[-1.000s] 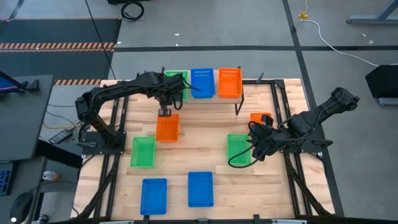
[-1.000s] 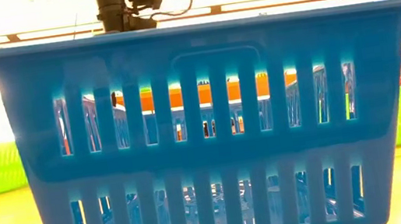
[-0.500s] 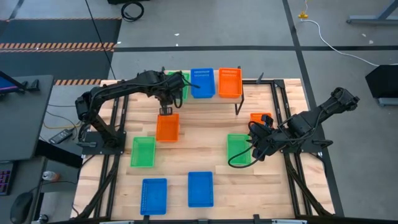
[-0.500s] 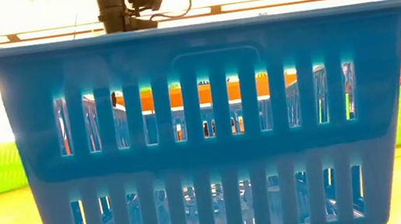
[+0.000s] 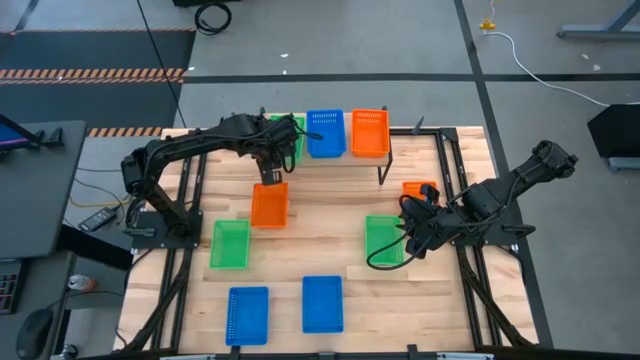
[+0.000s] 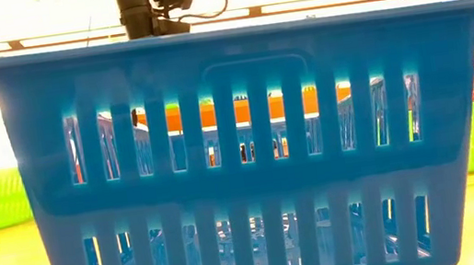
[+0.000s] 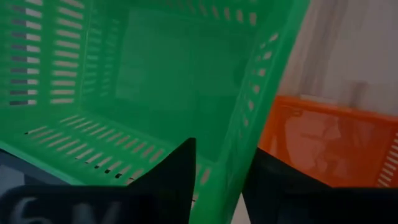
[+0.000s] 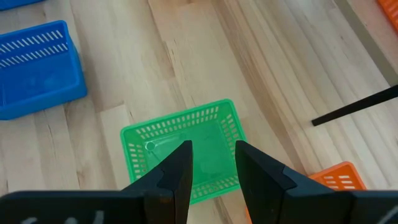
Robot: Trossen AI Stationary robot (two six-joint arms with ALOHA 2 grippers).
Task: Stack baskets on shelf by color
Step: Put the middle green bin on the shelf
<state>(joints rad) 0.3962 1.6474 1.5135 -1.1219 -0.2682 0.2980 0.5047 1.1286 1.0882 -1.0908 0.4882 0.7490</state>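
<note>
On the shelf (image 5: 400, 150), my left gripper (image 7: 217, 180) straddles the green basket's (image 7: 155, 81) wall, fingers closing on it; right gripper (image 8: 211, 168) waits open.

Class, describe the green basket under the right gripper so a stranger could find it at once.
Start at the wooden table and go to its right side, below the right gripper. The green basket sits there on the tabletop, the only green one on that side, beside an orange basket.
</note>
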